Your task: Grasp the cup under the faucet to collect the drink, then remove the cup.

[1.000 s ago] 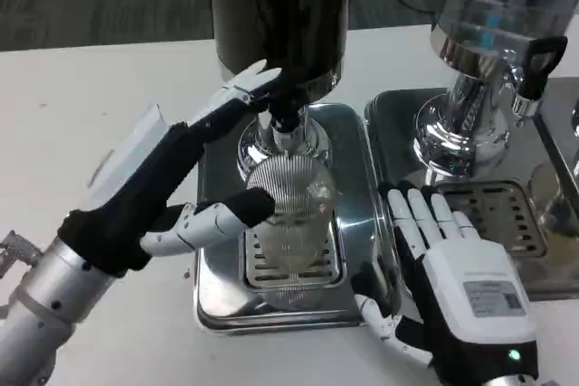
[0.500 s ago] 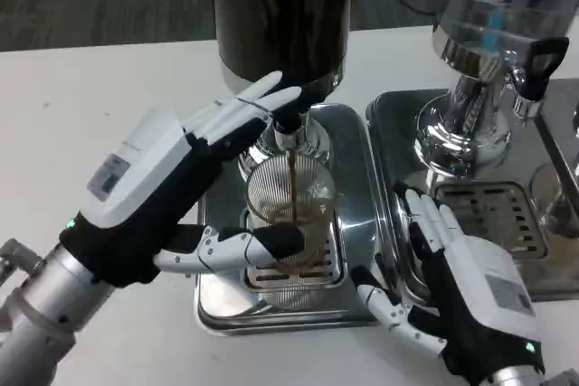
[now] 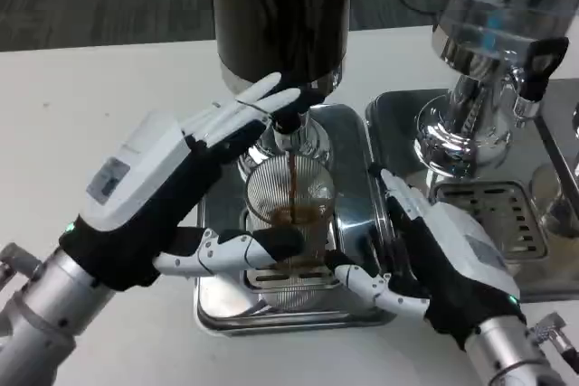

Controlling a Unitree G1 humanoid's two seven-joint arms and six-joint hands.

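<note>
Left hand (image 3: pixel 158 192): fingers spread, upper fingers against the faucet (image 3: pixel 288 119), thumb touching the cup (image 3: pixel 288 214). Right hand (image 3: pixel 443 264), at the cup's 3 o'clock: fingers released, grasping nothing

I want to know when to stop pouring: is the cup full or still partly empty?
Partly empty. A dark stream falls from the faucet into the clear cup; the liquid surface lies well below the rim.

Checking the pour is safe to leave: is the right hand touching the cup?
Too close to tell: the head view shows the right thumb tip right at the cup's side.
</note>
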